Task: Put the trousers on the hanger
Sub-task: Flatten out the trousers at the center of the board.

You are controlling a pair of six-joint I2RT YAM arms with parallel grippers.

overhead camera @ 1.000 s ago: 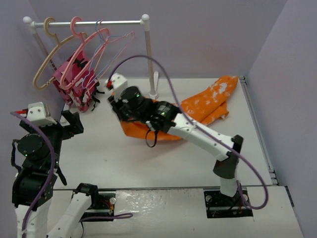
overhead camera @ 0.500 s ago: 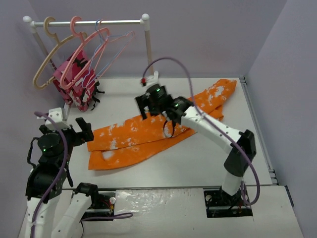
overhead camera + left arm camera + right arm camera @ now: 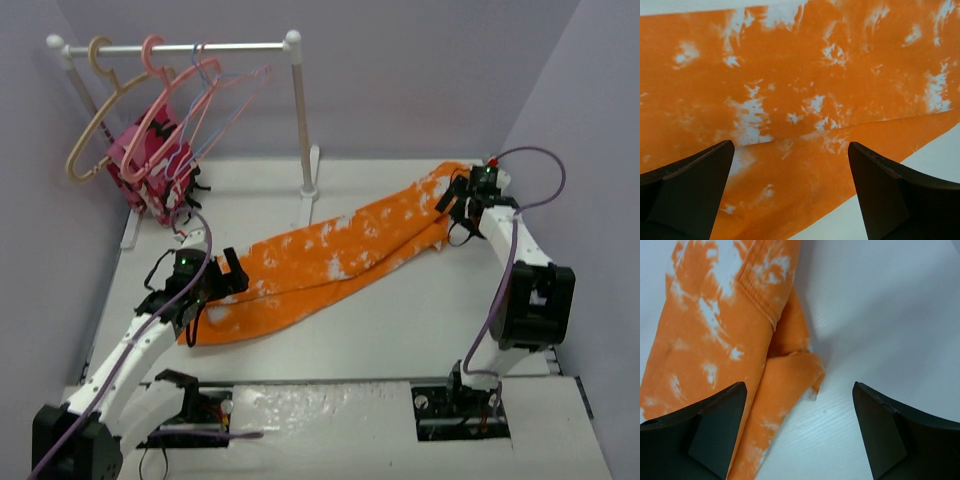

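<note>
The orange tie-dye trousers (image 3: 330,255) lie flat, stretched diagonally from front left to back right on the table. My left gripper (image 3: 228,275) is open and empty, hovering just above their left end; in the left wrist view the cloth (image 3: 805,75) fills the space between my fingers (image 3: 690,185). My right gripper (image 3: 455,203) is open and empty above the right end; in the right wrist view a folded cloth edge (image 3: 785,375) lies near my left finger (image 3: 705,425). The salmon-pink hanger (image 3: 160,95) hangs on the rail at back left.
The white rail (image 3: 180,46) also carries a beige hanger (image 3: 92,135), thin pink and blue wire hangers (image 3: 225,95) and a pink-and-red garment (image 3: 150,165). The rail's right post (image 3: 302,120) stands behind the trousers' middle. Walls close the left, back and right.
The trousers went from bunched to stretched out long. My right gripper moved from the middle to the far right end. My left gripper came forward and right to the left end.
</note>
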